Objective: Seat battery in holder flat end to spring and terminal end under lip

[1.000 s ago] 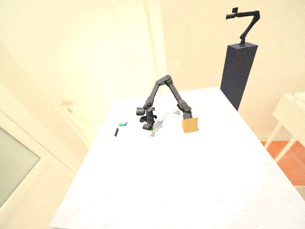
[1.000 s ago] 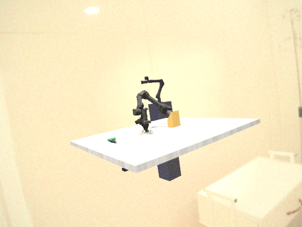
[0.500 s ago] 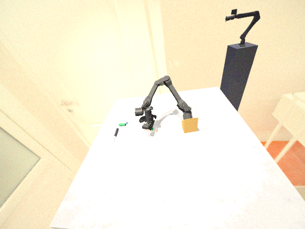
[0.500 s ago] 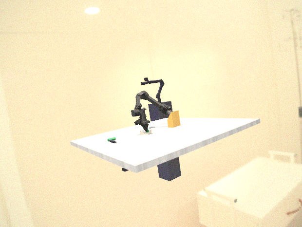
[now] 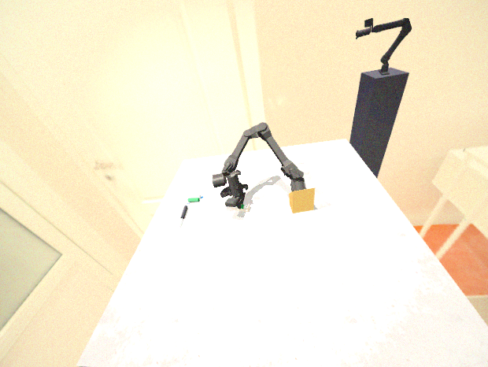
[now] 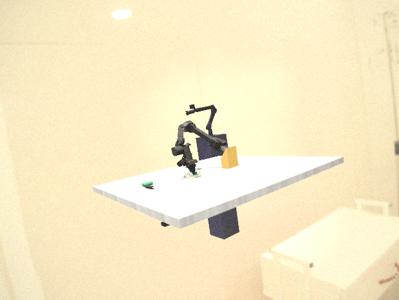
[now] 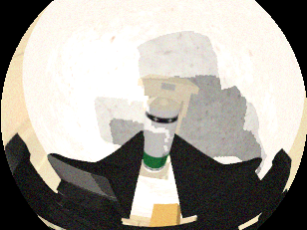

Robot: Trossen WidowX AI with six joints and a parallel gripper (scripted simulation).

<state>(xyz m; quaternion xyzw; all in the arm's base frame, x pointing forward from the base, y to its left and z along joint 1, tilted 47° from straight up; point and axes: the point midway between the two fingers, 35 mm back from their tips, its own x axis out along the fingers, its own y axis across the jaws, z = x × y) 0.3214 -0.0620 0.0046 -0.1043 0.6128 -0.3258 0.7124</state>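
Observation:
The battery (image 7: 158,135) is grey with a black ring near its far end and a green band at its near end. Its green part also shows in the top view (image 5: 242,206) and the exterior view (image 6: 195,173). My gripper (image 5: 239,207) (image 6: 194,174) is shut on the battery, one finger on each side. The battery looks tilted, with its far end higher, over the beige holder (image 6: 188,176) (image 7: 191,89). The holder's far end wall stands beyond the battery. The spring, the lip and any contact under the battery cannot be made out.
A green cylinder (image 5: 194,200) (image 6: 147,183) and a black-handled tool (image 5: 184,212) (image 6: 148,187) lie on the table left of the holder. An orange block (image 5: 302,201) (image 6: 230,158) (image 7: 165,213) stands by the arm's base. A second arm (image 5: 396,43) (image 6: 211,119) stands behind the table.

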